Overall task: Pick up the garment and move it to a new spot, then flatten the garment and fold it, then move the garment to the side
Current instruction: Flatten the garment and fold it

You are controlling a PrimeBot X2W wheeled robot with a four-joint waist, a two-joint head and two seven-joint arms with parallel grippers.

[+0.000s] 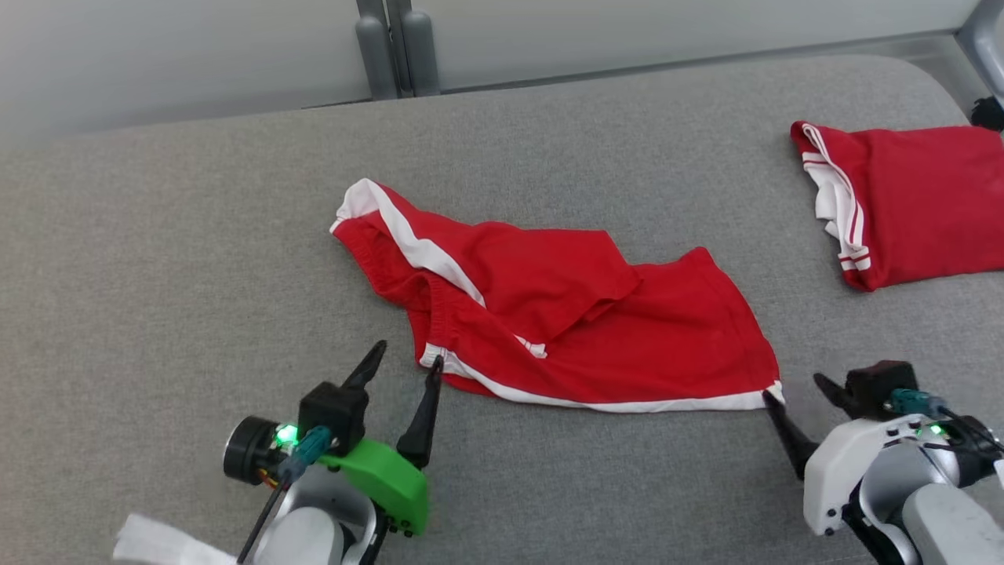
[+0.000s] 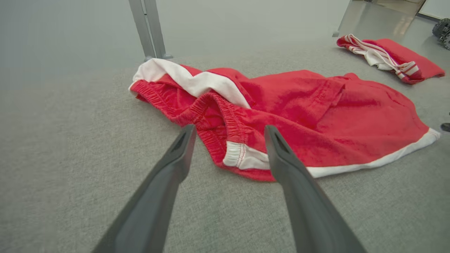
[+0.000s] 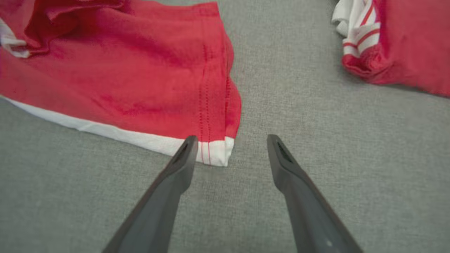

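Note:
The garment (image 1: 565, 314) is a pair of red shorts with white side stripes, lying rumpled and partly folded over itself in the middle of the grey padded surface (image 1: 157, 235). My left gripper (image 1: 409, 355) is open at its near-left waistband corner, one fingertip touching the white trim. In the left wrist view the left gripper (image 2: 229, 129) straddles that corner of the garment (image 2: 316, 112). My right gripper (image 1: 794, 387) is open at the near-right hem corner. In the right wrist view the right gripper (image 3: 231, 138) has its left finger at the white corner of the garment (image 3: 140, 77).
A second red garment (image 1: 918, 204) with white striped trim lies folded at the far right, also seen as the second garment (image 2: 393, 56) and the second garment (image 3: 404, 45). Grey metal posts (image 1: 396, 55) stand behind the back edge. A white scrap (image 1: 165, 541) shows at lower left.

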